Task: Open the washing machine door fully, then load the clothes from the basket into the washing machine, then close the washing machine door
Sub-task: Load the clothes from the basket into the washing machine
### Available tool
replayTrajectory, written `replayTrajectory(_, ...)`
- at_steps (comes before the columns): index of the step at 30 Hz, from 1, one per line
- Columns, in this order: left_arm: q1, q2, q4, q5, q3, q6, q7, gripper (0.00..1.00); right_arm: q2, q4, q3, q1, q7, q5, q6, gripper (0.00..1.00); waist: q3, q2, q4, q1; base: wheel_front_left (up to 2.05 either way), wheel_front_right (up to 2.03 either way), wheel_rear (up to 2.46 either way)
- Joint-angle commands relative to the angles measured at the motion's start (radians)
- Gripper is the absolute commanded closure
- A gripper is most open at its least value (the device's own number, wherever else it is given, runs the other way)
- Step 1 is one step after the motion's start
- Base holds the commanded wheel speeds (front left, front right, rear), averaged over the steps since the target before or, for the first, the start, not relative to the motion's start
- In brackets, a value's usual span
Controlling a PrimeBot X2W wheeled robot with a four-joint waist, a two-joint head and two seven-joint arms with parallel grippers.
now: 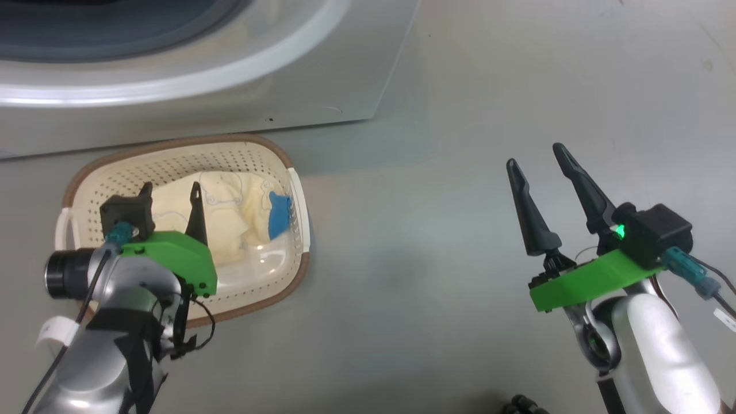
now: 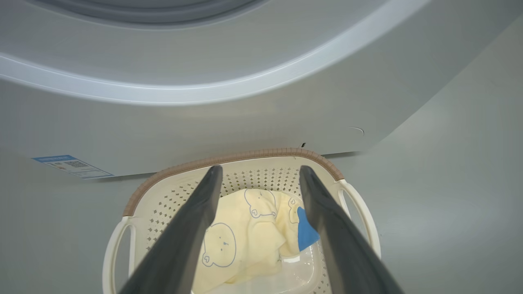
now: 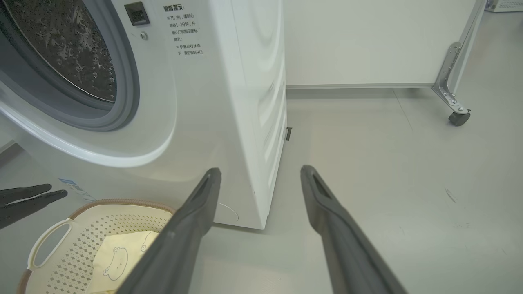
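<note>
Over the basket (image 2: 229,159), left gripper (image 2: 260,168) hangs spread and empty above the clothes (image 2: 245,228); a shallow pinch might drop fabric, or snag that perforated side.

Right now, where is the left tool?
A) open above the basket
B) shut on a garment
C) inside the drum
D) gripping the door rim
A: the left tool hangs open over the basket, with the clothes below its gap and nothing held.

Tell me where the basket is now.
In the head view the basket sits on the floor at the lower left, close in front of the washing machine, under the open left gripper.
</note>
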Motion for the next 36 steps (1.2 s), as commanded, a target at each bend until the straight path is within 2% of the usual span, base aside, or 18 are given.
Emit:
replayTrajectory(1,-0.045,0.017,0.017,-0.011,0.027,-0.013,0.009,0.0,-0.008,-0.023,0.026,-0.028,-0.013,0.01,-0.003,0.0,0.058,0.0,-0.03,-0.0002,0.0,0.0,0.0)
replayTrajectory(8,-0.157,0.0,0.225,-0.048,0.027,-0.079,0.045,0.0,-0.008,-0.006,0.06,-0.089,-0.027,0.045,-0.003,0.0,0.171,0.0,-0.078,-0.0002,0.0,0.0,0.0)
replayTrajectory(16,-0.282,0.004,0.414,-0.069,0.032,-0.133,0.072,0.0,-0.008,-0.008,0.083,-0.141,-0.031,0.088,-0.003,0.0,0.288,0.0,-0.123,-0.0002,0.0,0.0,0.0)
replayTrajectory(27,-0.427,0.039,0.581,-0.094,0.059,-0.15,0.076,0.0,-0.008,-0.029,0.108,-0.187,-0.031,0.142,-0.003,0.0,0.424,0.0,-0.18,-0.0002,0.0,0.0,0.0)
replayTrajectory(36,-0.492,0.049,0.675,-0.099,0.058,-0.155,0.067,0.0,-0.008,-0.03,0.111,-0.199,-0.031,0.156,-0.003,0.0,0.46,0.0,-0.194,-0.0002,0.0,0.0,0.0)
